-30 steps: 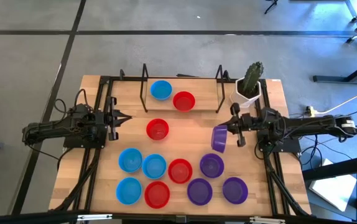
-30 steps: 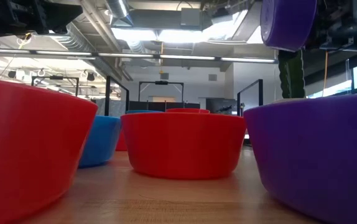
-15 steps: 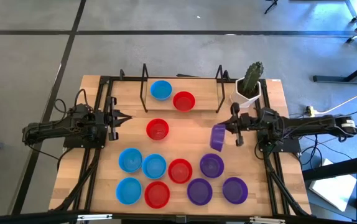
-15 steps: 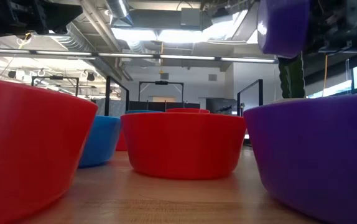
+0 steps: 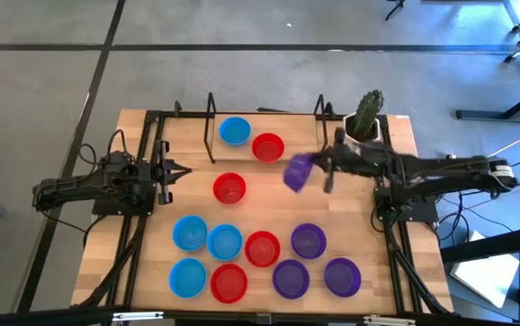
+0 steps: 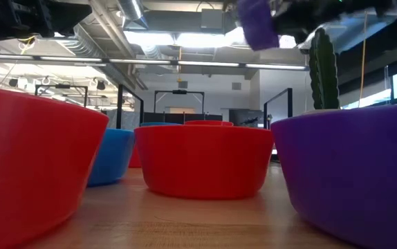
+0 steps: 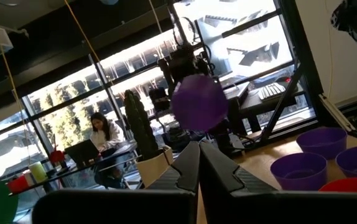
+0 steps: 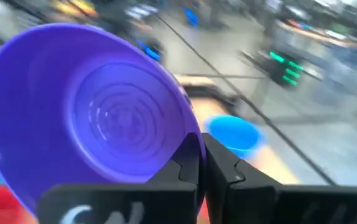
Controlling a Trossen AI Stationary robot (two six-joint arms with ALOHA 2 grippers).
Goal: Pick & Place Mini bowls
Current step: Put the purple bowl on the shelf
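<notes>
My right gripper (image 5: 314, 169) is shut on a purple mini bowl (image 5: 298, 171), held high over the table's middle, right of the far red bowl (image 5: 267, 146). The held bowl also shows in the low view (image 6: 257, 24) and in the left wrist view (image 7: 198, 102). A blue bowl (image 5: 234, 130) sits on its base beside that red one. Another red bowl (image 5: 229, 187) stands mid-table. Several blue, red and purple bowls (image 5: 262, 248) sit on their bases near the front edge. My left gripper (image 5: 180, 172) waits shut at the table's left, touching nothing. My right gripper pinches the purple bowl's rim (image 8: 188, 144) between its two fingers (image 8: 219, 167). They reach in about level from the table's right side. The bowl is lifted clear of the table and tipped on edge, its hollow (image 8: 104, 115) turned toward the wrist.
A black wire rack (image 5: 211, 127) stands around the two far bowls. A white pot with a cactus (image 5: 365, 119) sits at the far right corner, just behind my right arm. Bare wood lies between the middle red bowl and the front cluster.
My right gripper has risen and swung toward the table's left and far side, tipping up closer to level, most of it in the last half second. The purple bowl has gone with it, still clear of the table, from behind the front cluster to beside the far red bowl.
</notes>
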